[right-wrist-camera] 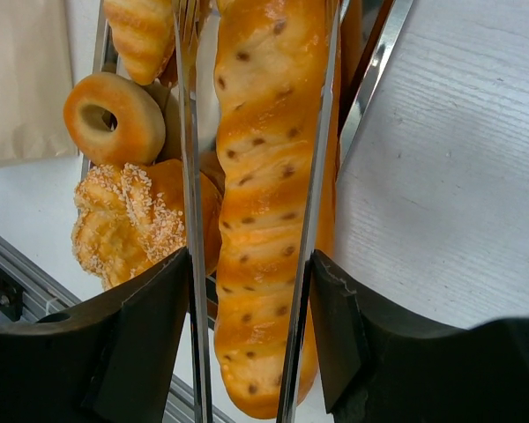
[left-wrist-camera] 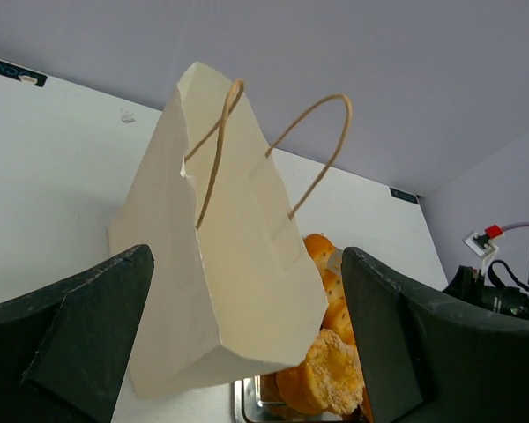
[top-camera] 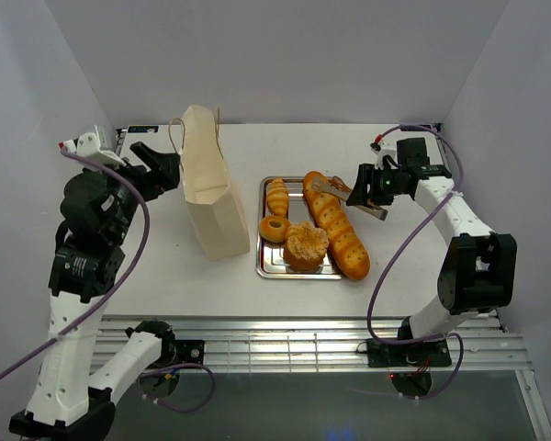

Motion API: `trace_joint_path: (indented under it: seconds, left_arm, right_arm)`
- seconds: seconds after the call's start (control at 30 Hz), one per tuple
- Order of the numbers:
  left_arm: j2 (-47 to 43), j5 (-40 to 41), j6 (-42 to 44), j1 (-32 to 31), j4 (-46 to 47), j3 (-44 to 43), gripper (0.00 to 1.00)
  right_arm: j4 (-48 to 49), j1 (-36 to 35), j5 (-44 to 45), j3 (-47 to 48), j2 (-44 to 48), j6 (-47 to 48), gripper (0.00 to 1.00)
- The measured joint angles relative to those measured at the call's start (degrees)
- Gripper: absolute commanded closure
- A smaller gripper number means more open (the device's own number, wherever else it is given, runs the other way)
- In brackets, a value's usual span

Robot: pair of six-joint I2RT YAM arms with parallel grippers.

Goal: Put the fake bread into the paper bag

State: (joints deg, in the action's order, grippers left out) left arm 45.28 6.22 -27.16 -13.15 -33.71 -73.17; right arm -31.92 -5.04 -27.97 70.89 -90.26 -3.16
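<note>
The paper bag (top-camera: 209,188) stands upright, left of the silver tray (top-camera: 263,262). The tray holds the baguette (top-camera: 338,230), the round bun (top-camera: 305,246), the doughnut (top-camera: 275,228) and the ridged roll (top-camera: 277,196). My left gripper (top-camera: 158,163) is open and empty, just left of the bag's top; in the left wrist view the bag (left-wrist-camera: 238,264) shows between my fingers (left-wrist-camera: 88,326). My right gripper (right-wrist-camera: 251,300) holds the metal tongs (right-wrist-camera: 189,220), whose two arms straddle the baguette (right-wrist-camera: 264,176). The doughnut (right-wrist-camera: 115,119) and bun (right-wrist-camera: 132,225) lie beside it.
The baguette's near end overhangs the tray's front right corner. White walls close in the table at the back and on both sides. A slatted metal strip (top-camera: 303,331) runs along the table's front edge.
</note>
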Motion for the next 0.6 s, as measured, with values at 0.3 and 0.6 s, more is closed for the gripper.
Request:
trace_joint_path:
  seconds: [0.3, 0.6]
  left_arm:
    - [15.0, 3.2, 3.0, 0.0, 0.2, -9.1, 0.09]
    - [24.7, -0.9, 4.2, 6.1, 0.3, -14.5, 0.36]
  right_arm:
    - [-1.7, -0.6, 0.7, 1.0, -1.0, 0.8, 0.40]
    - [-4.1, -0.6, 0.6, 4.1, -1.9, 2.4, 0.40]
